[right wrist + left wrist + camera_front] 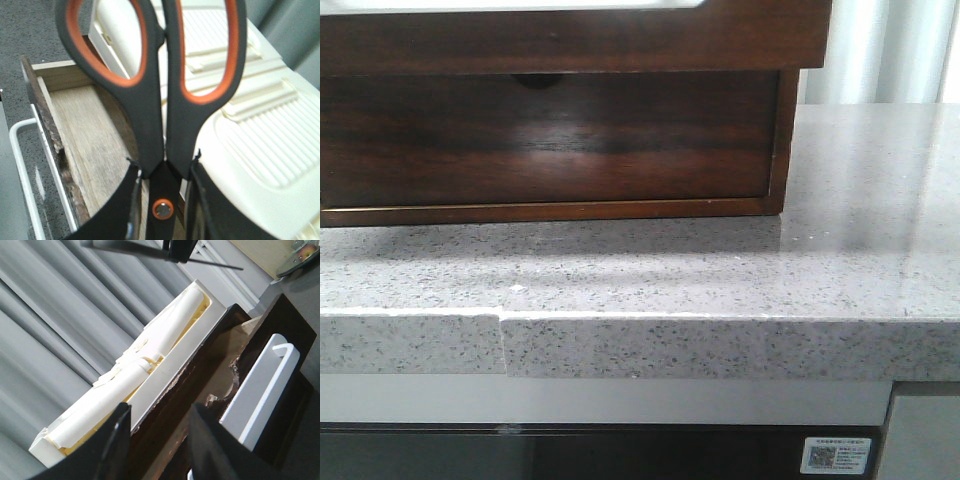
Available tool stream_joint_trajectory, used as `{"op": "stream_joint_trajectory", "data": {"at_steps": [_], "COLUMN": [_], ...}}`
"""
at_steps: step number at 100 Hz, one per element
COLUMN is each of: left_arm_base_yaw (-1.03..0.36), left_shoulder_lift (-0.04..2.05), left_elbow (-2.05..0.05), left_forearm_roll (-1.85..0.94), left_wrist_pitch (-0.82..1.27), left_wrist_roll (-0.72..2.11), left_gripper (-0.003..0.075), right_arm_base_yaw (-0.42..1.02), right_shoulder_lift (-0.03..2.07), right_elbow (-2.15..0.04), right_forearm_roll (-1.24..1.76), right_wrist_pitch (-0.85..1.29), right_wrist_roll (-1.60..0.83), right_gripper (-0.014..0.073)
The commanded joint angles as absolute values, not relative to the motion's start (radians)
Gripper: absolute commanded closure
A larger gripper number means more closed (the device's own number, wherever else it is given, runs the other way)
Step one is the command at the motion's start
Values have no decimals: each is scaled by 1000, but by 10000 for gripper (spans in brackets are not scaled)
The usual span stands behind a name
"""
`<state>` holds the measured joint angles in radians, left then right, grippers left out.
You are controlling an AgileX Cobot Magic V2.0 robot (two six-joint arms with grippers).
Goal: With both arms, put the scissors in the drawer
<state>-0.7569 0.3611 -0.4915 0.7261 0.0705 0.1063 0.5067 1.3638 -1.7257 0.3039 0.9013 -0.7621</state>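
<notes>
The scissors, dark grey with orange-lined loops, are held at the pivot by my right gripper, loops pointing away. They hang over the open drawer's pale wooden floor. The drawer's dark front edge carries a white bar. In the front view the pulled-out drawer front fills the top of the frame, and neither gripper shows. My left gripper has its jaws apart, with dark wood seen between them. The white bar lies just beside it.
The lower drawer, with a semicircular notch, is closed in the wooden cabinet on the grey speckled counter. A white ribbed plastic box sits on the cabinet top beside the open drawer. It also shows in the left wrist view.
</notes>
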Motion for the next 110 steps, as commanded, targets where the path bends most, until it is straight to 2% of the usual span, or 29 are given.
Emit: {"op": "stream_joint_trajectory", "data": {"at_steps": [1,23,69,74,79,89,93,100,110], "left_arm_base_yaw": [-763,-763,-763,-763,-763,-763,-763,-763,-763], "left_shoulder_lift": [366,366,366,366,366,366,366,366,366], "left_elbow": [-525,-525,-525,-525,-525,-525,-525,-525,-525], "left_forearm_roll": [715,715,715,715,715,715,715,715,715], "left_wrist_pitch": [15,15,15,15,15,15,15,15,15], "left_wrist_roll": [101,101,101,101,101,101,101,101,101], "left_gripper": [458,458,458,458,458,458,458,458,458], "right_arm_base_yaw": [568,655,663,663,663,663,663,663,663], "right_shoulder_lift": [1385,1506,1615,1620,1624,1626,1626,1626,1626], "right_elbow": [-1755,-1755,-1755,-1755,-1755,-1755,-1755,-1755,-1755], "right_forearm_roll": [242,88,40,40,40,40,40,40,40], "right_wrist_pitch": [791,791,825,833,839,839,839,843,854], "right_wrist_roll": [-783,-783,-781,-781,-781,-779,-779,-779,-779], "right_gripper": [672,672,663,622,543,302,248,201,204]}}
